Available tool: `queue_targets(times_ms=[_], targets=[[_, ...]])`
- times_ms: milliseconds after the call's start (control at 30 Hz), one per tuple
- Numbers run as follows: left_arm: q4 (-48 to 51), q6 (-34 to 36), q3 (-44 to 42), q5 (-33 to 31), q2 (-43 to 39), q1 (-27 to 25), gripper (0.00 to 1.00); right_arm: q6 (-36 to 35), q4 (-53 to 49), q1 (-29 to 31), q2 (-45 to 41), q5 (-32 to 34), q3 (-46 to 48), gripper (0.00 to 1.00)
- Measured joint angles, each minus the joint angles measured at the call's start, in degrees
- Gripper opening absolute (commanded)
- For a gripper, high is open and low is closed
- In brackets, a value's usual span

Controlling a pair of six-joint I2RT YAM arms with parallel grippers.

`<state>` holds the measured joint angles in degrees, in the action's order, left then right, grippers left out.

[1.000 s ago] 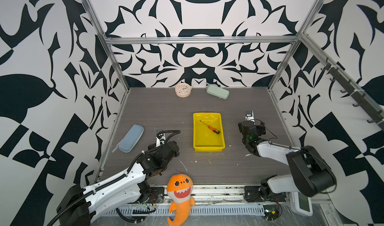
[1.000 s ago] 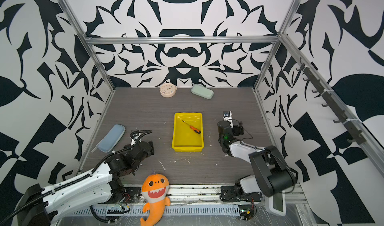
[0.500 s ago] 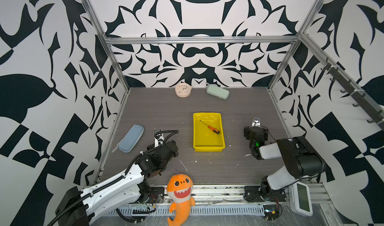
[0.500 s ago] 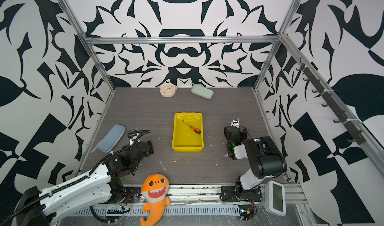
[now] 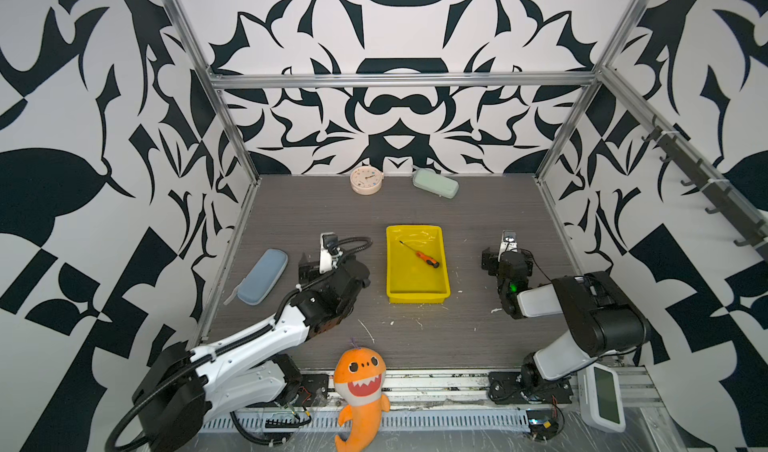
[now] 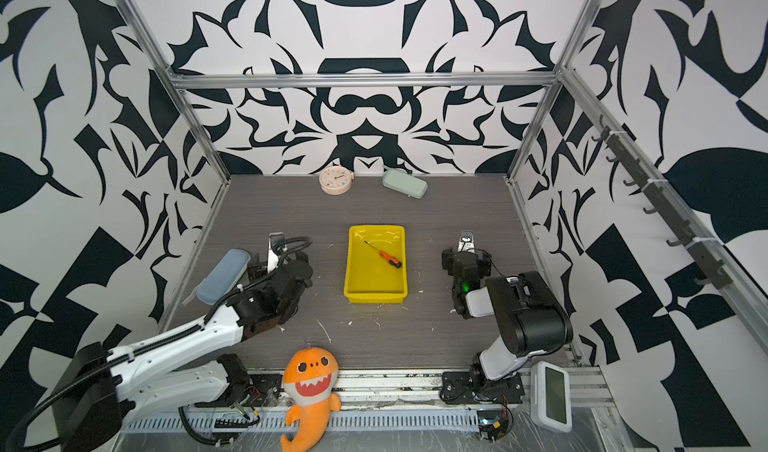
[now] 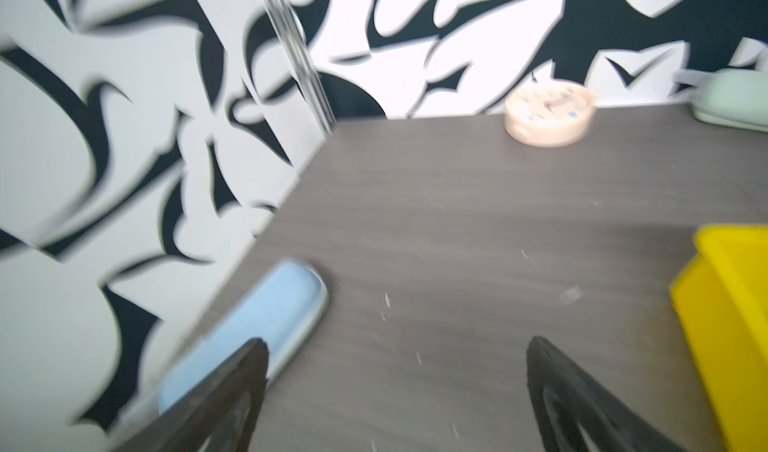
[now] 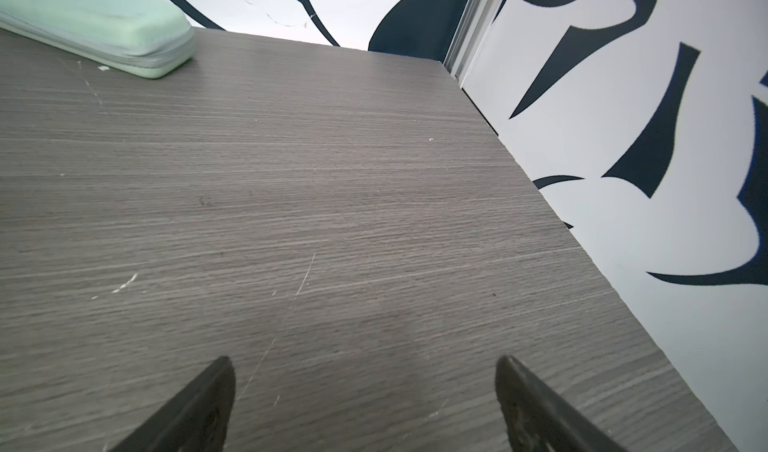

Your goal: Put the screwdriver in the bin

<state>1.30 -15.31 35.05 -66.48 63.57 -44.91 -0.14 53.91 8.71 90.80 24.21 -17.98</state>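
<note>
Screwdriver (image 5: 424, 257): one — inside bin (image 5: 405, 277): one | left claw (image 7: 397, 341), right claw (image 8: 363, 358): two — spread

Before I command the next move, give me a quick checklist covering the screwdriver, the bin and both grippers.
1) The screwdriver lies inside the bin: ok.
2) The left gripper is open and empty: ok.
3) The right gripper is open and empty: ok.
4) Both grippers stand apart from the bin, one on each side: ok.
5) The left gripper is clear of the blue case: ok.
</note>
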Motion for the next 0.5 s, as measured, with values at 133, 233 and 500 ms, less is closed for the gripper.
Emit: queue_targets(times_ms=[133, 233, 500], targets=[[-7.65, 9.29, 2.23, 6.29, 6.40, 14.08, 1.00, 0.00, 0.00, 0.00, 0.00, -0.04, 0.00, 1.00], [-12.55, 11.47, 1.68, 11.10, 9.27, 23.30, 1.00, 0.00, 0.00, 0.00, 0.00, -0.04, 0.00, 1.00], [-29.88, 13.77, -9.35, 26.56, 14.05, 34.84, 1.00, 0.00, 0.00, 0.00, 0.00, -0.07, 0.00, 1.00]])
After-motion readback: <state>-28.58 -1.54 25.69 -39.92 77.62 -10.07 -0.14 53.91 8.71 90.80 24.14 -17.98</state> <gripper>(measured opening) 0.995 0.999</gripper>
